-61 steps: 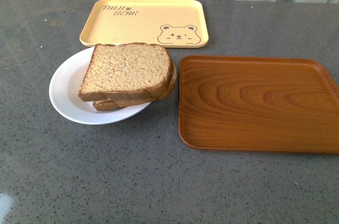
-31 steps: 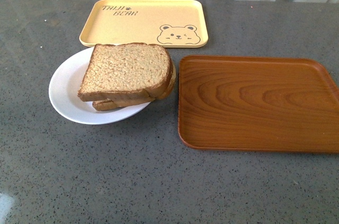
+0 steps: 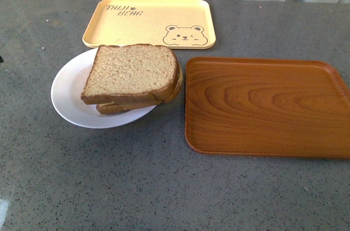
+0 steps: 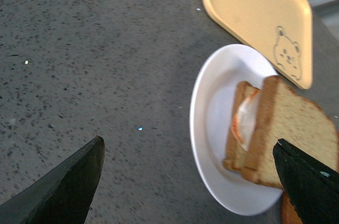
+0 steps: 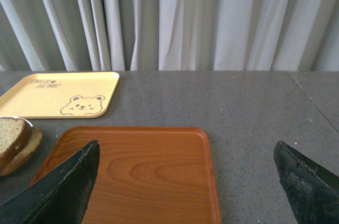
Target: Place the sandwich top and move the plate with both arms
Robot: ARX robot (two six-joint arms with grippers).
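The sandwich top (image 3: 131, 71), a bare brown slice, lies on the lower slice on the white plate (image 3: 66, 93), left of centre. No arm shows clearly in the front view. In the left wrist view my left gripper (image 4: 188, 143) is open and empty, above the table beside the plate (image 4: 212, 102). That view shows the sandwich top (image 4: 299, 134) over a fried egg (image 4: 244, 121) and the lower slice. My right gripper (image 5: 186, 145) is open and empty at the wooden tray's near side. An edge of the sandwich (image 5: 16, 139) shows at that view's side.
A yellow bear tray (image 3: 149, 22) lies behind the plate and also shows in the wrist views (image 4: 254, 17) (image 5: 63, 94). A brown wooden tray (image 3: 265, 105) lies right of the plate, close to it, and shows in the right wrist view (image 5: 132, 173). Curtains hang behind the grey table.
The sandwich, plate and trays have not moved. A small dark speck now shows at the far left edge of the front view.
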